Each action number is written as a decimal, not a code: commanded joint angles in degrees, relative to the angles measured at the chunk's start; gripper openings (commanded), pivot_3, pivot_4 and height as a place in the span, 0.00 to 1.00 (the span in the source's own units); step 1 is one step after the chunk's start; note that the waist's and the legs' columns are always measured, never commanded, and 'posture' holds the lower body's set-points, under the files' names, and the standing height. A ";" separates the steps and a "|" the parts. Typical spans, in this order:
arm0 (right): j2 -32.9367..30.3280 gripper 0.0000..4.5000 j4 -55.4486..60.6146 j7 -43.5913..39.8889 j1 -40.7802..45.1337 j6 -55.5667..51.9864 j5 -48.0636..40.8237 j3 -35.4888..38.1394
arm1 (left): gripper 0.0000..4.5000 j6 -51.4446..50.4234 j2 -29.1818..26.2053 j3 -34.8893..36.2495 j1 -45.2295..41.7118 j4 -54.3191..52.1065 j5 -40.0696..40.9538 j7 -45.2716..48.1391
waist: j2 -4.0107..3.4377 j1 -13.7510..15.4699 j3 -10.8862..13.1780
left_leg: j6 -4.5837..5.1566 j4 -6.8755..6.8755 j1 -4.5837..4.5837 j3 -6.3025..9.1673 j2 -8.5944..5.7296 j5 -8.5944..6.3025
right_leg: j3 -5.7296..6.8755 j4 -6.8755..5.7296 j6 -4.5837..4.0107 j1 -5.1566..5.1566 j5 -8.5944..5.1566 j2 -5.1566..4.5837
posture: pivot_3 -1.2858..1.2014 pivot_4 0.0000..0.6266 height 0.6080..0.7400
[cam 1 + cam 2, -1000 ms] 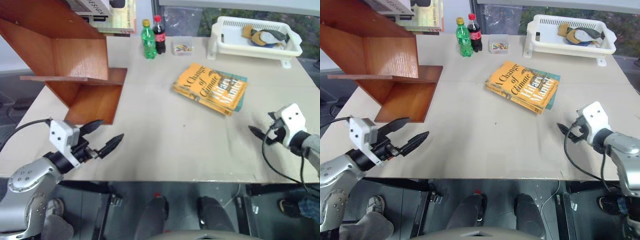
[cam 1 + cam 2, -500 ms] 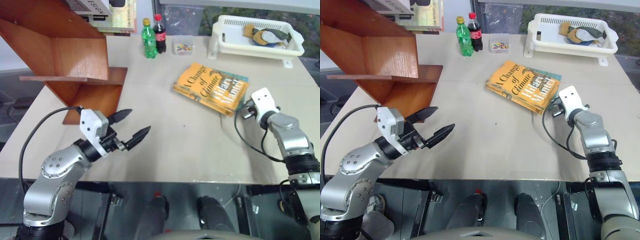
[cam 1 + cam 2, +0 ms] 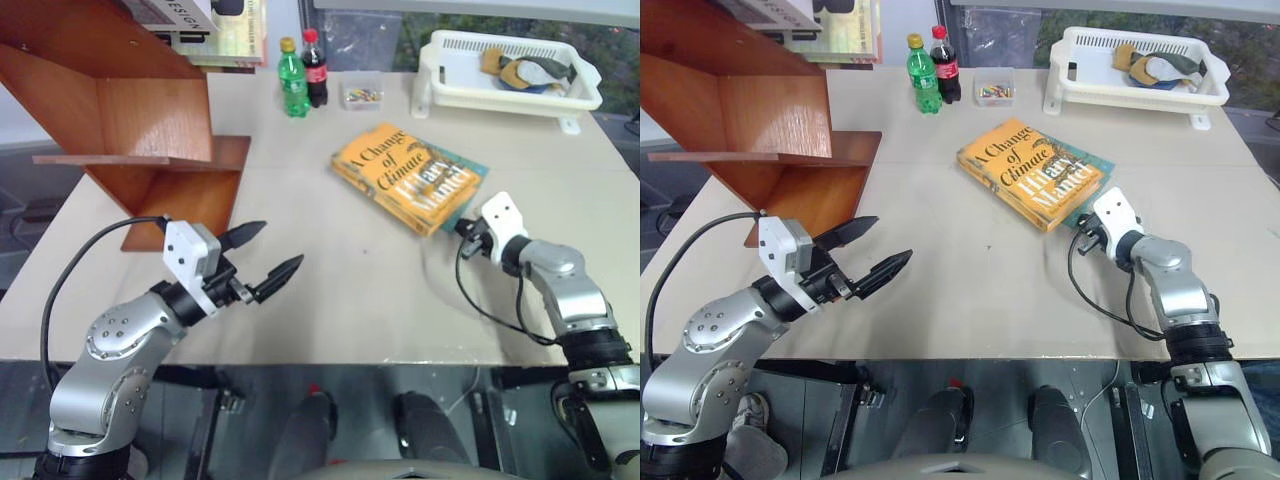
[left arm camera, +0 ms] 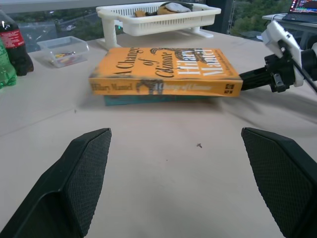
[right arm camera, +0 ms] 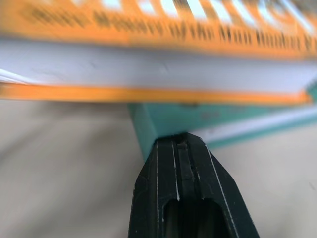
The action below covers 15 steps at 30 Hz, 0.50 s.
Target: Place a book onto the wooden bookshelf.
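Right gripper (image 3: 1083, 228) against teal book (image 5: 198, 124)

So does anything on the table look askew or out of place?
Yes. The orange book lies skewed on a teal book, overhanging it, so the pile is uneven. The shut right tool is at the teal book's corner, beneath the orange one.

We see a wooden bookshelf (image 3: 150, 120) of polished reddish-brown boards with a soft sheen. The book (image 3: 405, 175) is a paper-covered orange-yellow volume lying on a teal-green book (image 4: 148, 99). The worktop (image 3: 340, 300) looks matt and smooth, beige. The basket (image 3: 505, 85) is white plastic with slotted walls. Two bottles (image 3: 305, 75) are glossy plastic.
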<state>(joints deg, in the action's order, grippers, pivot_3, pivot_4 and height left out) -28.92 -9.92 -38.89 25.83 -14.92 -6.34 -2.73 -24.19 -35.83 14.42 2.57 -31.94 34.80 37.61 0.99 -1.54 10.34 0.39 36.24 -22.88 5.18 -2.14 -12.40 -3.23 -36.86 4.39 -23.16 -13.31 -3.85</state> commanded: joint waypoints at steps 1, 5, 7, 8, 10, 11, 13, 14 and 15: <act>1.04 0.01 6.93 -3.39 -0.84 -0.56 -2.88 -1.50 | 1.00 1.16 -0.20 0.40 -0.50 -0.88 -0.51 0.17 | 0.00 -0.15 0.00 | 0.00 0.00 0.00 0.01 0.00 0.00 | 0.00 0.00 0.00 0.00 0.00 0.00 | 0.52 0.24 1.00; 2.34 0.01 12.13 -6.42 -2.38 -2.57 -5.07 -3.83 | 1.00 1.09 -0.04 0.47 -0.37 -0.84 -0.68 0.06 | 0.00 -0.37 0.00 | 0.00 0.00 0.00 0.02 0.01 0.00 | 0.01 0.00 0.00 0.00 0.00 0.00 | 0.52 0.24 1.00; 2.75 0.01 13.71 -7.19 -2.75 -3.04 -5.29 -4.96 | 1.00 1.14 0.01 0.49 -0.20 -0.83 -0.79 0.02 | 0.00 -0.35 0.00 | 0.00 0.00 0.00 0.02 0.01 0.00 | 0.00 0.00 0.00 0.00 0.00 -0.01 | 0.52 0.24 1.00; 3.45 0.01 14.55 -7.57 -2.81 -3.42 -5.71 -5.87 | 1.00 1.00 0.16 0.53 -0.14 -0.88 -0.74 -0.23 | 0.00 -0.34 0.00 | 0.00 0.01 0.00 0.02 0.01 0.00 | 0.01 0.00 0.00 0.00 0.00 -0.01 | 0.52 0.24 1.00; 5.12 0.01 15.91 -8.09 -2.84 -3.96 -6.16 -7.91 | 1.00 0.44 0.82 0.43 -0.23 -1.08 -0.75 -1.44 | 0.01 -0.39 -0.01 | 0.00 0.01 0.01 0.03 0.01 0.00 | 0.01 0.00 0.00 0.00 0.00 -0.01 | 0.52 0.24 1.00; 5.69 0.01 16.28 -8.07 -2.88 -4.07 -6.13 -8.43 | 1.00 -0.13 1.27 0.45 -0.43 -1.25 -0.45 -2.27 | 0.00 -0.51 0.00 | 0.00 0.01 0.01 0.04 0.02 0.00 | 0.02 0.00 0.00 0.00 0.00 0.00 | 0.52 0.24 1.00; 5.86 0.01 17.37 -7.71 -3.38 -4.70 -6.08 -8.47 | 1.00 -3.35 2.25 0.38 -1.75 -1.59 0.85 -5.52 | 0.00 -0.57 0.00 | -0.01 0.01 0.02 0.06 0.07 0.00 | 0.03 -0.01 0.00 -0.01 0.00 0.04 | 0.52 0.24 1.00; 5.38 0.01 18.18 -7.50 -3.79 -5.42 -6.24 -8.00 | 1.00 -5.01 2.46 0.10 -2.54 -1.68 1.20 -6.93 | 0.00 -0.32 0.00 | -0.01 0.01 0.01 0.07 0.06 0.00 | 0.03 -0.01 -0.01 0.00 0.00 0.04 | 0.52 0.24 1.00; 4.63 0.01 19.05 -7.13 -4.30 -5.92 -6.12 -7.32 | 1.00 -7.17 2.66 -0.11 -3.34 -1.83 1.70 -8.63 | 0.01 -0.08 -0.01 | -0.01 0.02 0.00 0.11 0.04 0.00 | 0.06 -0.01 0.00 0.00 0.00 0.02 | 0.52 0.24 1.00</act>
<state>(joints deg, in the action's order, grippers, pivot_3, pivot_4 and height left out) -23.39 5.95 -46.40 21.80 -20.37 -11.75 -11.96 -29.40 -33.19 13.94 0.19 -31.94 35.10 31.08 1.00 -1.62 10.33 0.38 36.28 -22.89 5.32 -2.10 -12.40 -3.14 -36.88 4.39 -23.15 -13.31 -3.83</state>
